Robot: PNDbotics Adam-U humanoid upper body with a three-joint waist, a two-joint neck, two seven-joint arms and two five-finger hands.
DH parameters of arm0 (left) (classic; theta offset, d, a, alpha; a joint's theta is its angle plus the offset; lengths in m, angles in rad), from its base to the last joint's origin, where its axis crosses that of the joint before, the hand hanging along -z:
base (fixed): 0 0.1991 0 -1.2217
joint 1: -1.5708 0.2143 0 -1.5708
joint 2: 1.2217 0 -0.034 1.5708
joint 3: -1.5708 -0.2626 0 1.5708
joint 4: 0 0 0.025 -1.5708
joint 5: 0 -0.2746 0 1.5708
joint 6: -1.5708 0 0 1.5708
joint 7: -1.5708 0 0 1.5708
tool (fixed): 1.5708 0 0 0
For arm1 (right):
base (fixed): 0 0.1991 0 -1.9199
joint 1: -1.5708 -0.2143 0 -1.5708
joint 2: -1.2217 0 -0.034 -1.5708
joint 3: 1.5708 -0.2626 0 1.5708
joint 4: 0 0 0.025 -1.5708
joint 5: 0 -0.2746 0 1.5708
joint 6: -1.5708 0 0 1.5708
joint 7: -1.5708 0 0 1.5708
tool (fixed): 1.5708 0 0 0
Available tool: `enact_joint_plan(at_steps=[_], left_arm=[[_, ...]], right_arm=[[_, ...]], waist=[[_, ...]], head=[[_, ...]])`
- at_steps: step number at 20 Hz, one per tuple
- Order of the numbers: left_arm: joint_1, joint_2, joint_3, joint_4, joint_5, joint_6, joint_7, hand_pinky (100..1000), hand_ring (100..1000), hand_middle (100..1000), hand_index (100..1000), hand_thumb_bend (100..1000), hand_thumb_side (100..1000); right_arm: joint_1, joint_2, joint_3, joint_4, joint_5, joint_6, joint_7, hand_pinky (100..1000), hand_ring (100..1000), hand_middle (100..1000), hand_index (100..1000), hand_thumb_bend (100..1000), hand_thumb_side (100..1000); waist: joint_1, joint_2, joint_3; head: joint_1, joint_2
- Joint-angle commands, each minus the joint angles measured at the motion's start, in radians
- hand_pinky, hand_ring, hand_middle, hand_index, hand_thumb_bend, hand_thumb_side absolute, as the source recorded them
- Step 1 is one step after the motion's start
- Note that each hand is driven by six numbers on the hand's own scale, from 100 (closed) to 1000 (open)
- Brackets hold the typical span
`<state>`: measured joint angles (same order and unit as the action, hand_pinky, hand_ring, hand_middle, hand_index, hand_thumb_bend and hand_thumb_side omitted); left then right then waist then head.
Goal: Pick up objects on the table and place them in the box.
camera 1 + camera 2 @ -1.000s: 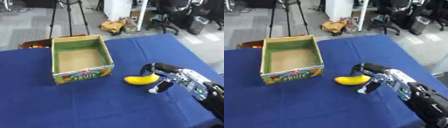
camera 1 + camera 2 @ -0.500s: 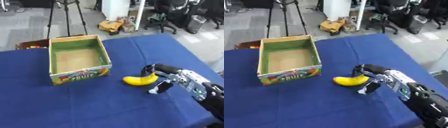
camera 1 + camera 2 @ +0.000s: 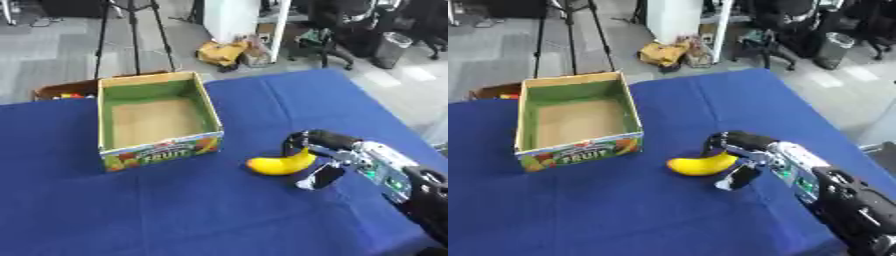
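Note:
A yellow banana [image 3: 278, 164] lies on the blue table [image 3: 175, 210], to the right of the open cardboard fruit box [image 3: 156, 120]. My right hand [image 3: 325, 156] reaches in from the lower right. Its fingers curl over the banana's right end and its thumb [image 3: 317, 179] hangs just below. The banana still rests on the cloth. The box stands upright and holds nothing that shows. My left hand appears in neither view.
A brown crate with coloured items [image 3: 61, 91] sits behind the table's far left edge. A tripod [image 3: 131, 35], office chairs [image 3: 337, 30] and a bin [image 3: 391, 47] stand on the floor beyond the table.
The whole picture has shifted a little, so the camera moved. My right hand stays at the banana's right end with its fingers round it; the banana has not visibly moved.

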<state>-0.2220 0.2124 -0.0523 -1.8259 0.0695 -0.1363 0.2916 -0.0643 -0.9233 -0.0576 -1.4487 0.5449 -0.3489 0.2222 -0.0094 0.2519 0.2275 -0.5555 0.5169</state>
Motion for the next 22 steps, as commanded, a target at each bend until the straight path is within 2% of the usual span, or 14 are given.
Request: enact_joint_plan(at_steps=[1,8,10,11,12,17,22], left_arm=[[-0.015,0.014,-0.001,-0.021,0.003,0.0,-0.003,472,620,518,402,843,527],[-0.015,0.014,-0.001,-0.021,0.003,0.001,-0.004,473,620,519,402,842,527],[-0.015,0.014,-0.001,-0.022,0.003,0.001,-0.004,473,620,519,402,843,527],[-0.015,0.014,-0.001,-0.022,0.002,0.0,-0.004,473,620,519,402,842,527],[-0.016,0.014,-0.001,-0.022,0.002,0.0,-0.004,473,620,519,402,842,527],[-0.017,0.014,-0.001,-0.021,0.001,-0.001,-0.004,474,619,519,403,842,527],[-0.017,0.015,0.0,-0.021,0.001,-0.002,-0.004,474,619,519,403,842,528]], right_arm=[[-0.003,-0.034,-0.009,0.0,0.014,-0.004,0.0,742,828,790,748,396,365],[-0.001,-0.033,-0.009,0.003,0.019,-0.007,-0.004,743,828,788,729,341,361],[0.001,-0.034,-0.011,0.001,0.017,-0.006,-0.008,744,828,786,713,242,352],[0.001,-0.033,-0.012,0.001,0.016,-0.005,-0.011,745,828,785,686,145,342],[0.002,-0.033,-0.012,0.001,0.014,-0.004,-0.013,746,828,785,684,100,332],[0.003,-0.034,-0.013,-0.001,0.01,0.005,-0.027,751,830,785,670,100,296],[0.0,-0.038,-0.013,-0.01,0.013,0.007,-0.035,755,831,788,670,100,305]], waist=[[0.001,-0.011,0.002],[0.003,-0.012,0.001],[0.002,-0.013,-0.001],[0.001,-0.013,-0.002],[0.001,-0.014,-0.003],[-0.001,-0.015,-0.005],[-0.005,-0.016,-0.007]], head=[[-0.003,-0.013],[-0.005,-0.012],[-0.005,-0.012],[-0.005,-0.012],[-0.005,-0.013],[-0.007,-0.013],[-0.008,-0.012]])
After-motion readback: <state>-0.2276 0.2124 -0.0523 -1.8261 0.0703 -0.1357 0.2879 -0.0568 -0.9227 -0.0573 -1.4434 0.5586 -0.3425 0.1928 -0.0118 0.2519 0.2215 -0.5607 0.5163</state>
